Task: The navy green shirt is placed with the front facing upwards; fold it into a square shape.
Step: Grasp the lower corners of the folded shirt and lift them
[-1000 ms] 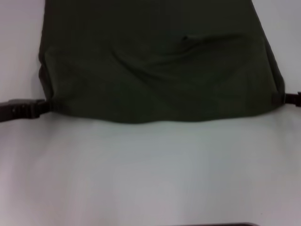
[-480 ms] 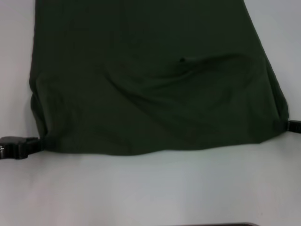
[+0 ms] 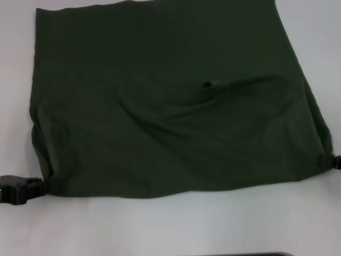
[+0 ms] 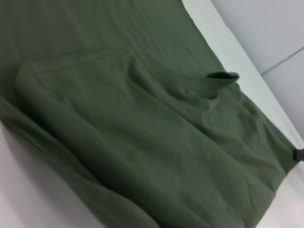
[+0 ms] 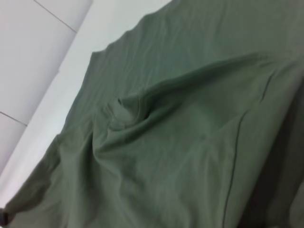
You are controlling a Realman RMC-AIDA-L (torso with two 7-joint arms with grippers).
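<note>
The navy green shirt [image 3: 170, 117] lies spread on the white table, plain green side up, with no lettering showing. A small raised fold [image 3: 213, 84] stands up near its middle, and creases run from it toward the near edge. My left gripper [image 3: 50, 186] is shut on the shirt's near left corner. My right gripper [image 3: 326, 160] is shut on the near right corner, at the picture's edge. The left wrist view shows the wrinkled cloth [image 4: 142, 133] with the right gripper [image 4: 299, 154] far off. In the right wrist view the shirt [image 5: 190, 142] fills most of the frame.
Bare white table [image 3: 170, 229] lies between the shirt's near edge and me, and narrow strips of it [image 3: 16, 80] show beside the shirt. A dark edge [image 3: 250, 254] shows at the very bottom of the head view.
Both grippers have drawn the shirt's near edge toward me, the left one farther. The shirt's far edge has come into the head view.
</note>
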